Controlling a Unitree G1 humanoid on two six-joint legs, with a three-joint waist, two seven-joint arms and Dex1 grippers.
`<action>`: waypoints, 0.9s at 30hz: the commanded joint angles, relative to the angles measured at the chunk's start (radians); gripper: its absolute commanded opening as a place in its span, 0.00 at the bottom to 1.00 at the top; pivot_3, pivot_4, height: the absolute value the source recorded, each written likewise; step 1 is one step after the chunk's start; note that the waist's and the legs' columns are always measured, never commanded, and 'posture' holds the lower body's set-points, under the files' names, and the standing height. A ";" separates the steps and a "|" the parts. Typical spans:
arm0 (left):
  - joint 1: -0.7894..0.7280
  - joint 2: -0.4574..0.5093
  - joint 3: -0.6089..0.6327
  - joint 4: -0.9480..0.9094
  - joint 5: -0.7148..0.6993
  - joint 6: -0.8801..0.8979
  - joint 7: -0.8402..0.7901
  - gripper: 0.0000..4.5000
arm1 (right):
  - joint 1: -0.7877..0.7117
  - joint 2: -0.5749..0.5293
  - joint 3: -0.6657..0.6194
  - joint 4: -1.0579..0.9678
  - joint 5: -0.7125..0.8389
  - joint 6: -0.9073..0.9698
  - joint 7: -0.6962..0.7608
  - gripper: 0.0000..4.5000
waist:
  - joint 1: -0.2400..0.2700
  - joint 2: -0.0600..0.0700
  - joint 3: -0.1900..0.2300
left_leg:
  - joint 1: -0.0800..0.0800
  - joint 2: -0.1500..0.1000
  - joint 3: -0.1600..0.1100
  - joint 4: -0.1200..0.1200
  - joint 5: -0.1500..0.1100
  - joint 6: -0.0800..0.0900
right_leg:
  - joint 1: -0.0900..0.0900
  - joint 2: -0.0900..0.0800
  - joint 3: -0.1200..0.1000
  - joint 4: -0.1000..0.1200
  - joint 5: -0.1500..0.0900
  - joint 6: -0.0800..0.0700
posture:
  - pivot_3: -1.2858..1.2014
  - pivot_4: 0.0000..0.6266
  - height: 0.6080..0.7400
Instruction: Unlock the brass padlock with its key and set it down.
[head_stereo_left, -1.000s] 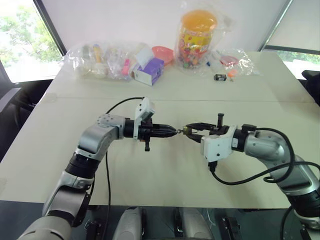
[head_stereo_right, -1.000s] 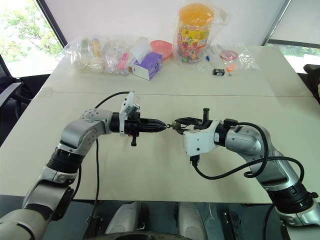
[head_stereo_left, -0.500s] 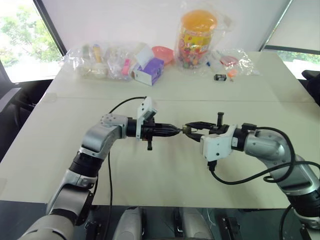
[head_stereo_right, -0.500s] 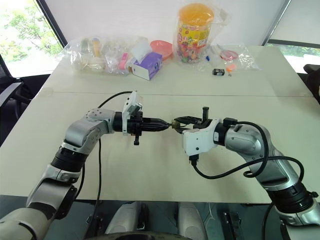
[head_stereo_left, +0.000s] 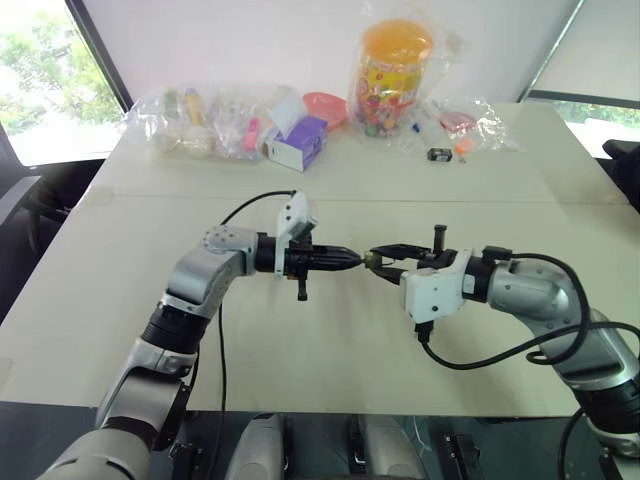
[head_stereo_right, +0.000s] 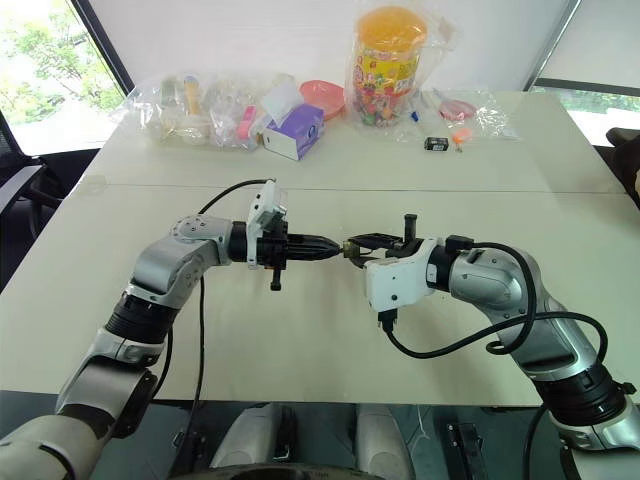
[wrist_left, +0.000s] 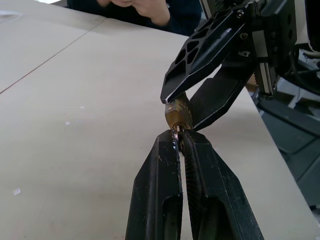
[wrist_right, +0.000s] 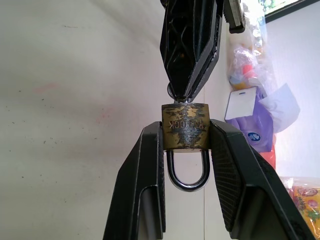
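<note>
Above the table's middle, our right gripper (wrist_right: 185, 145) clamps the small brass padlock (wrist_right: 185, 133); our left gripper (wrist_left: 180, 136), shut tight, pinches the thin silvery key (wrist_left: 176, 131) at its keyhole; twisting off-axis could slip the key free

Table (head_stereo_left: 90, 290): pale cream, seam running across.
Windows (head_stereo_left: 40, 70): at 10 and 2 o'clock, daylight and greenery outside.
Wall (head_stereo_left: 250, 40): white, at 12 o'clock.
Chair (head_stereo_left: 20, 200): dark, at 9 o'clock.
</note>
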 joint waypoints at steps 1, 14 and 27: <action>-0.002 -0.003 -0.027 -0.026 0.040 -0.066 -0.001 0.05 | -0.022 0.003 -0.012 -0.044 0.009 0.001 0.001 0.15 | 0.000 0.000 0.000 | 0.000 0.000 0.000 0.000 0.000 0.000 | 0.000 0.000 0.000 0.000 0.000 0.000 | 0.52 0.24 0.96; 0.006 -0.042 -0.027 0.007 0.131 -0.240 0.053 0.05 | -0.025 0.003 -0.017 -0.045 0.015 0.016 0.005 0.15 | 0.003 0.000 0.000 | 0.000 0.000 0.000 0.000 0.000 0.000 | 0.000 0.000 0.000 0.000 0.000 0.000 | 0.52 0.24 0.96; 0.002 -0.053 -0.062 0.080 0.308 -0.711 0.087 0.05 | -0.007 0.005 -0.011 -0.026 0.009 0.005 0.010 0.15 | 0.003 0.000 0.000 | 0.000 0.000 0.000 0.000 0.000 0.000 | 0.000 0.000 0.000 0.000 0.000 0.000 | 0.52 0.24 0.96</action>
